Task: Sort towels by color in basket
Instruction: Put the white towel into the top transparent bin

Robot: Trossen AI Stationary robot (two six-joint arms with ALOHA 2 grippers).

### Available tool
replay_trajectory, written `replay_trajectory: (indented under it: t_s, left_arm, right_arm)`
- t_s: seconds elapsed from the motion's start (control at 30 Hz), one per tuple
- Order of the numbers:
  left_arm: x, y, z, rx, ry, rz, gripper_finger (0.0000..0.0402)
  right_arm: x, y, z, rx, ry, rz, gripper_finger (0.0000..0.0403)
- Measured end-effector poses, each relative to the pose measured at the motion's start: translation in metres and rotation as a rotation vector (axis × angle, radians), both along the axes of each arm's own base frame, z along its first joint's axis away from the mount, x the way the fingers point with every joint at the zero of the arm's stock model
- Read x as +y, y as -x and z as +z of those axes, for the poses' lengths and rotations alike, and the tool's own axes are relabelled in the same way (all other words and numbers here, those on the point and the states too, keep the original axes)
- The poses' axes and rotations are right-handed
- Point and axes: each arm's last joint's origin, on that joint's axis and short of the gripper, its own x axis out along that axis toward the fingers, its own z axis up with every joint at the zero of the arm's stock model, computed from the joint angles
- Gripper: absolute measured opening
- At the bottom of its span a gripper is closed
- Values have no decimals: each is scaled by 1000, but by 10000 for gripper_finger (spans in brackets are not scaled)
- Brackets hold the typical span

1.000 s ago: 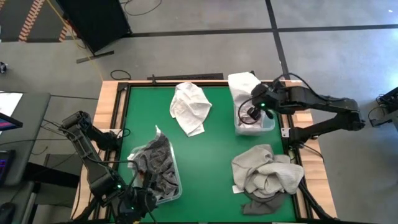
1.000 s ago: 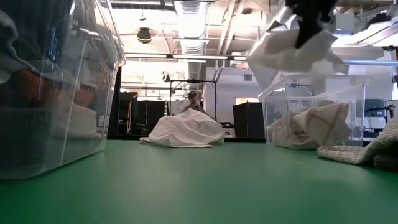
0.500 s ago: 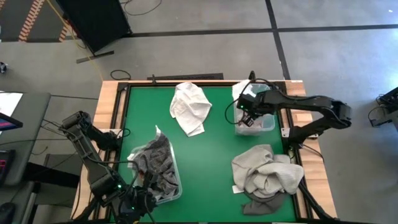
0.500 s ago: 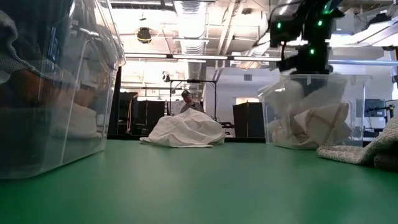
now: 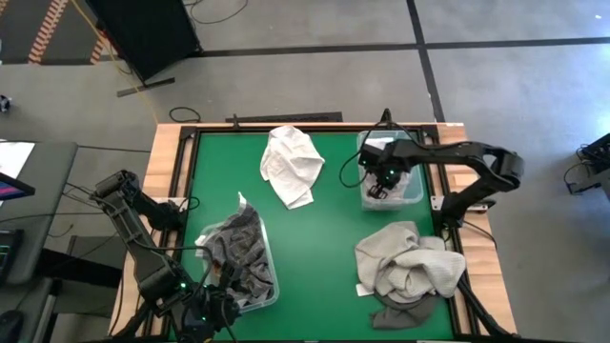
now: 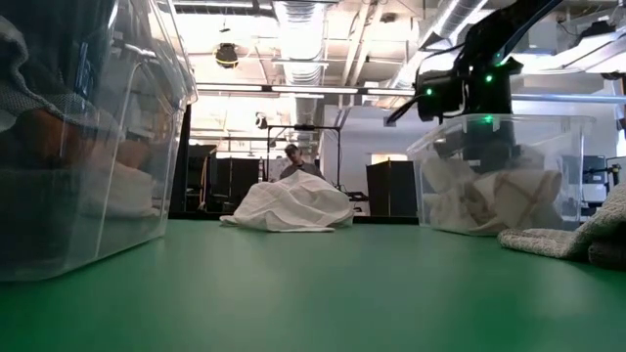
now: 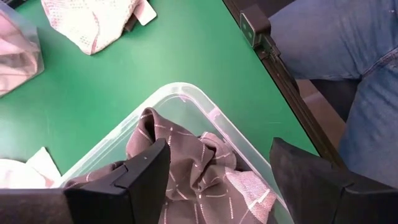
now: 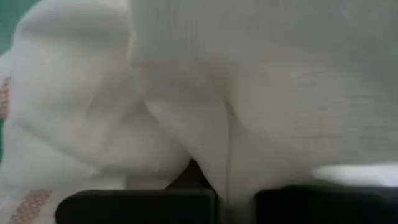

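Right gripper (image 5: pixel 381 177): pushed down into the clear bin (image 5: pixel 412 191); fingers pinched on the white towel (image 8: pixel 249 93), to lay it with the whites
Left gripper (image 7: pixel 217 180): held wide apart over the grey towels' bin (image 7: pixel 186 102); nothing grasped; waiting

Dark jointed arms (image 5: pixel 477 152), green lights

A white towel (image 5: pixel 291 163) lies crumpled on the table, near the far edge, all by itself. Dark grey towels (image 5: pixel 240 255) are bunched up in the clear bin (image 5: pixel 270 286) on the left side. White towels (image 6: pixel 499 194), one with thin red lines, fill the clear bin (image 5: pixel 412 191) on the right side, and one of them is pinched in the right hand (image 5: pixel 379 184) down inside that bin. A soft pile of beige-grey towels (image 5: pixel 410 264) sits on the near right of the table, with a darker one (image 5: pixel 396 315) under it.
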Motion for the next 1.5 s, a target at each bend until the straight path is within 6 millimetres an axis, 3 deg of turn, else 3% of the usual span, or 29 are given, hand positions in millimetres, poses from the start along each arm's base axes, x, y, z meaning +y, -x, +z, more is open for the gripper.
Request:
replay_trajectory:
  t_s: [0.2,0.37,0.67,0.8,1.17,1.5]
  left_arm:
    - [0,0,0,0,0,0,264]
    - [0,0,0,0,-2,-3,264]
    - [0,0,0,-1,1,0,264]
    - [0,0,0,-1,4,3,264]
    - [0,0,0,-2,9,7,264]
    - [0,0,0,-5,12,14,264]
  right_arm:
    - [-3,-1,-7,14,-43,12,48]
    - [3,2,3,-18,-27,33,89]
    - [21,9,56,-162,30,78,210]
    - [30,12,83,-261,69,101,242]
    - [46,13,144,-556,194,197,250]
    - [47,0,158,-686,275,286,250]
